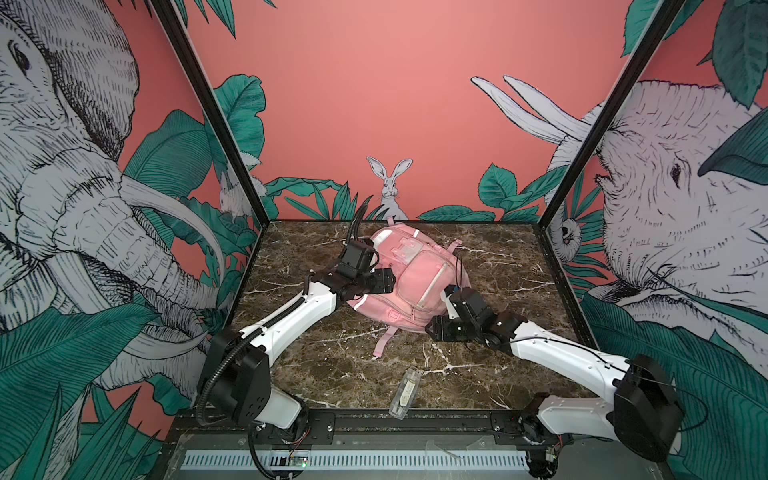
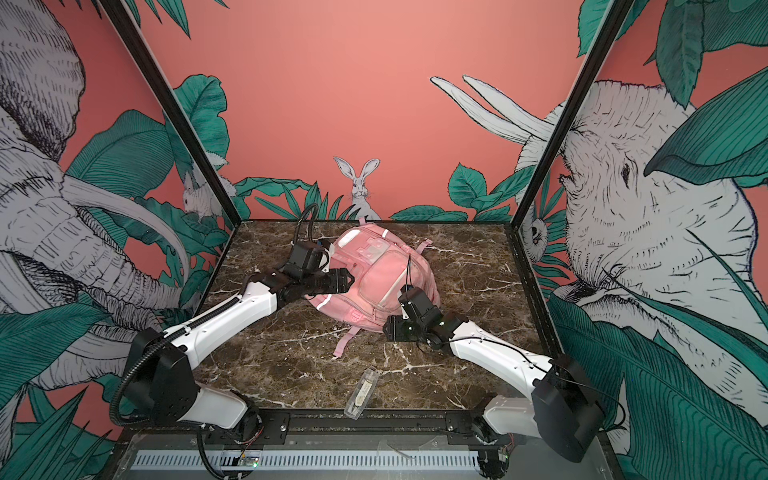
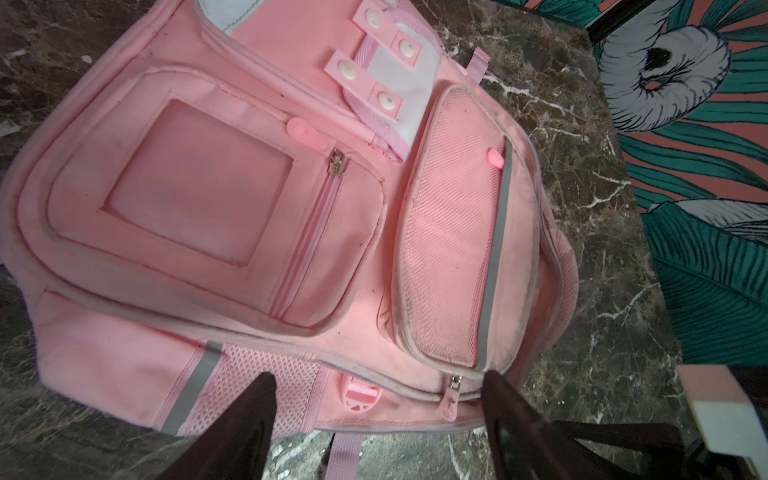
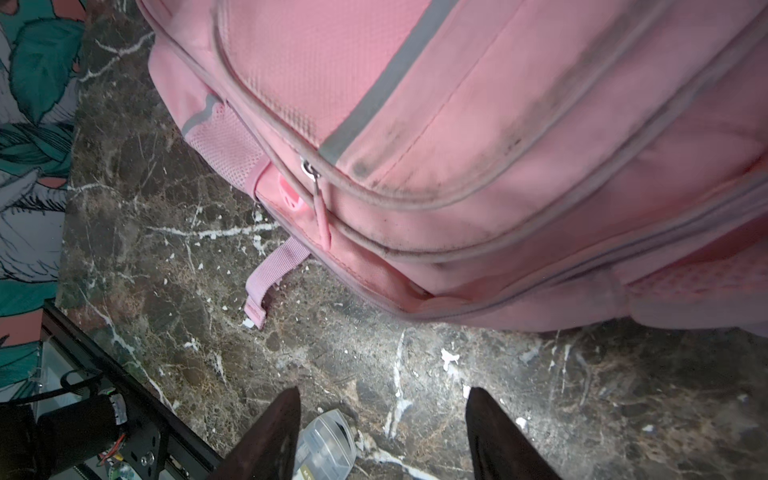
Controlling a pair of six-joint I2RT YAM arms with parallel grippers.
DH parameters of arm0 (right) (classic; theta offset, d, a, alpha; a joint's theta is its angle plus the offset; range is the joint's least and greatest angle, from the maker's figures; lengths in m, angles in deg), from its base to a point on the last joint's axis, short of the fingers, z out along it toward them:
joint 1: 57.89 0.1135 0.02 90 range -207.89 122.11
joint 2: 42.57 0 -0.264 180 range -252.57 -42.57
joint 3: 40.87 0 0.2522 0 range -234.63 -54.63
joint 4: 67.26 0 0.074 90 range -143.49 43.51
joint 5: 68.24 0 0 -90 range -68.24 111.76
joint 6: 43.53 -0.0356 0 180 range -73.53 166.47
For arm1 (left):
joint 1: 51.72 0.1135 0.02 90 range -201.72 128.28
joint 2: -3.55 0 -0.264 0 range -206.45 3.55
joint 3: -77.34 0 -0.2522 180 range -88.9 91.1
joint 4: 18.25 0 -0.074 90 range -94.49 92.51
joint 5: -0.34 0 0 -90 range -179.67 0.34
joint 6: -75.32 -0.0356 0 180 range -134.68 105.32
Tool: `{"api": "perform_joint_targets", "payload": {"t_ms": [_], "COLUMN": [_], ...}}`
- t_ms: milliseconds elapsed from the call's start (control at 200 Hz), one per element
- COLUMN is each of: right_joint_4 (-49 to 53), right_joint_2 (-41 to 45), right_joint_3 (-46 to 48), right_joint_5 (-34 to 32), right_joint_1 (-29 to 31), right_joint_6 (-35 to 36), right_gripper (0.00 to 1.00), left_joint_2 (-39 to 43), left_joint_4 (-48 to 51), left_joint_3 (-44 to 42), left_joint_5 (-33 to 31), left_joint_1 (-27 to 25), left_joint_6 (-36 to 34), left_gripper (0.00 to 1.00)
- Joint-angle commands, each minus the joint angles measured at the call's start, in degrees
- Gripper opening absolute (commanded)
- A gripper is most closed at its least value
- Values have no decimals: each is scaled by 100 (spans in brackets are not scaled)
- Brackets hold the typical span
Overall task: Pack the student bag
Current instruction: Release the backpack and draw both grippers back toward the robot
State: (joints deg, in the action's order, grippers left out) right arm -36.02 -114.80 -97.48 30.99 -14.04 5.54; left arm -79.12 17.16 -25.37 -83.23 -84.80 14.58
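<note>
The student bag point(image 1: 411, 282) point(image 2: 374, 274), a soft pink backpack with silver strips, lies front side up at the back middle of the marble table. My left gripper point(image 3: 377, 374) point(image 1: 376, 282) hovers at the bag's left side. It is open, its jaws spread over the bag's edge point(image 3: 249, 208) near a pink zip pull point(image 3: 451, 401), with nothing between them. My right gripper point(image 4: 383, 390) point(image 1: 440, 328) is open over bare marble just in front of the bag's right corner point(image 4: 498, 145), holding nothing. All visible zips look closed.
A clear plastic case point(image 1: 405, 392) point(image 2: 360, 392) lies near the table's front edge, also beside my right finger in the wrist view point(image 4: 328, 440). A pink strap point(image 1: 384, 343) point(image 4: 266, 286) trails from the bag toward the front. Printed walls enclose three sides.
</note>
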Motion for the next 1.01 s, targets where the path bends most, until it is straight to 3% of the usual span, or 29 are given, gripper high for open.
{"api": "perform_joint_targets", "payload": {"t_ms": [0,405,715,1000], "right_joint_4": [13,294,-167,-479], "right_joint_2": [139,466,602,231], "right_joint_3": [65,312,893,1001], "right_joint_5": [-263,-587,93,184], "right_joint_1": [220,1011,1468,2112], "right_joint_6": [-207,-653,-1096,-1465], "right_gripper": [63,63,62,57], "left_joint_2": [366,814,1020,1113], "left_joint_4": [377,888,817,411], "left_joint_3": [-227,-719,-1552,-2280], "left_joint_5": [56,463,1371,2141], "left_joint_1": [-31,-365,-937,-1469], "left_joint_6": [-244,-540,-593,-381], "left_gripper": [78,78,77,68]}}
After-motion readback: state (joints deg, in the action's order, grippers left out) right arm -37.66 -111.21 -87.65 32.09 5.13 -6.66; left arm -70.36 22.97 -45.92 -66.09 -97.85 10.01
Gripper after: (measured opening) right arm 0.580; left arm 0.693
